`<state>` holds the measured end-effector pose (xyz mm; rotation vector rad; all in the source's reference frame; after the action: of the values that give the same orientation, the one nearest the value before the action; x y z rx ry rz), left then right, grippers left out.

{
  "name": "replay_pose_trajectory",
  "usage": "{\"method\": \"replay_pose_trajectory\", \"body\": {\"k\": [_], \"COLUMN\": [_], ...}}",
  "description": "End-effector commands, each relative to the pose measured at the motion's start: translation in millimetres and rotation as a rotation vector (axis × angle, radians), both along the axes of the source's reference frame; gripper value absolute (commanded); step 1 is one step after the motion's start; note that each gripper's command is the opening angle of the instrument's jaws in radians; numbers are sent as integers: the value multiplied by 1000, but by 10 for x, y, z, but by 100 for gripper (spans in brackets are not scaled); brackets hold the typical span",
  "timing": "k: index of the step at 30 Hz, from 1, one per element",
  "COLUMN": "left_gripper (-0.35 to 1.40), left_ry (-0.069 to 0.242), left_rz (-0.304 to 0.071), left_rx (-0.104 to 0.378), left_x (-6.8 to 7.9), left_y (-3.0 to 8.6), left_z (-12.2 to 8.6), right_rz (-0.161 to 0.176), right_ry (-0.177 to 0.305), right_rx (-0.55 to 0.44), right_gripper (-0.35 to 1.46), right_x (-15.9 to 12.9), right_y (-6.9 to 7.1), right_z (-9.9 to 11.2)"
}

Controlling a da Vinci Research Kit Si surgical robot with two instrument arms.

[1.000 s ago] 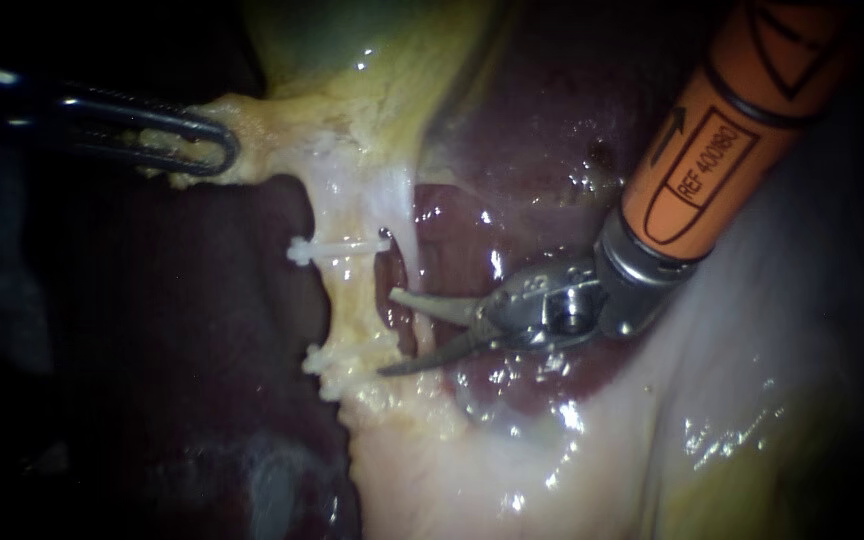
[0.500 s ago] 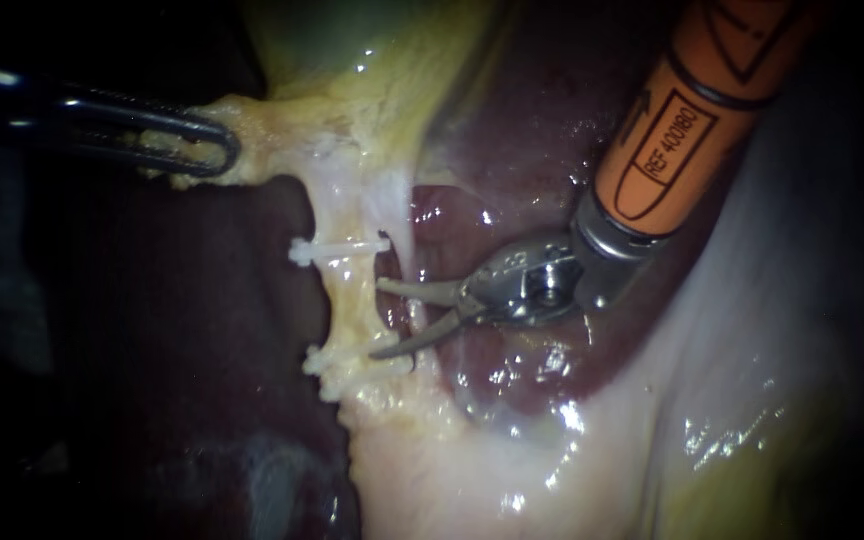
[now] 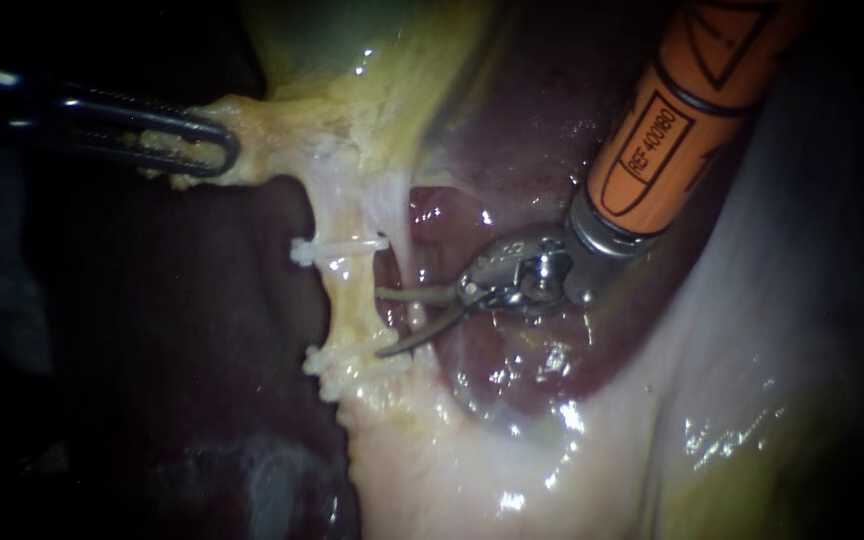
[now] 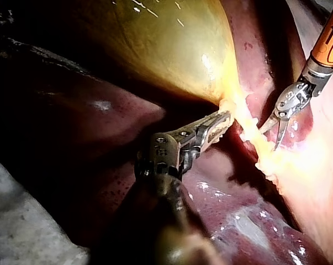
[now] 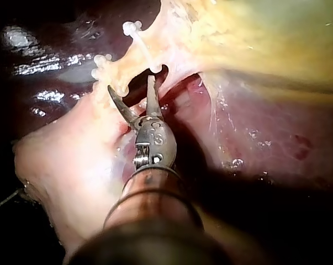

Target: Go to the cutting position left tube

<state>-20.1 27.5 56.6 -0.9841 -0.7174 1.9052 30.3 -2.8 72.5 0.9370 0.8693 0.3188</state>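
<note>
**Endoscope view.** The left tube point(image 3: 354, 300) is a pale, yellowish-white strand with a lumpy surface. Its long axis runs nearly up and down, from the yellow-green gallbladder point(image 3: 372, 50) above to pale tissue below, with dark red liver point(image 3: 512, 150) on either side. Three white clips cross it, an upper clip point(image 3: 337, 247) and a lower pair point(image 3: 347, 362), well apart. The right instrument point(image 3: 384, 322) comes in from the upper right, and its two thin curved blades point at the bare stretch between the clips. Its jaws stand apart in a narrow V, the tips at the tube's right edge and nothing clamped between them. The left instrument point(image 3: 202, 145) lies level, its jaws clamped on the pale fatty edge of the gallbladder beside the top of the tube.

**Left wrist view.** The left instrument point(image 4: 218, 124) has its jaws closed on the pale tissue where the gallbladder point(image 4: 155, 38) narrows. The tube point(image 4: 253, 138) runs away from that grip at a slant. Beyond it the right instrument point(image 4: 270, 138) shows its blades spread.

**Right wrist view.** The right instrument point(image 5: 130, 83) points straight ahead at the tube point(image 5: 125, 58), which crosses slantwise in front of it. One blade tip lies against the tube's pale tissue, the other over a dark gap beside it.
</note>
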Motion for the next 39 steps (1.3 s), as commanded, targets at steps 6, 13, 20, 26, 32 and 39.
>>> {"method": "replay_pose_trajectory", "body": {"k": [6, 13, 20, 26, 32, 39], "left_gripper": [-35, -35, -35, -35, -35, -35], "left_ry": [0, 0, 0, 0, 0, 0], "left_rz": [0, 0, 0, 0, 0, 0], "left_rx": [0, 0, 0, 0, 0, 0], "left_x": [0, 0, 0, 0, 0, 0], "left_y": [0, 0, 0, 0, 0, 0], "left_z": [-1, -1, -1, -1, -1, -1], "right_rz": [29, 56, 86, 95, 101, 110], "right_ry": [25, 41, 42, 41, 53, 81], "right_rx": [37, 61, 70, 69, 74, 86], "right_gripper": [135, 135, 135, 135, 136, 140], "right_x": [12, 29, 50, 64, 69, 78], "right_y": [0, 1, 2, 2, 0, -9], "right_z": [0, 0, -1, -1, -4, -17]}}
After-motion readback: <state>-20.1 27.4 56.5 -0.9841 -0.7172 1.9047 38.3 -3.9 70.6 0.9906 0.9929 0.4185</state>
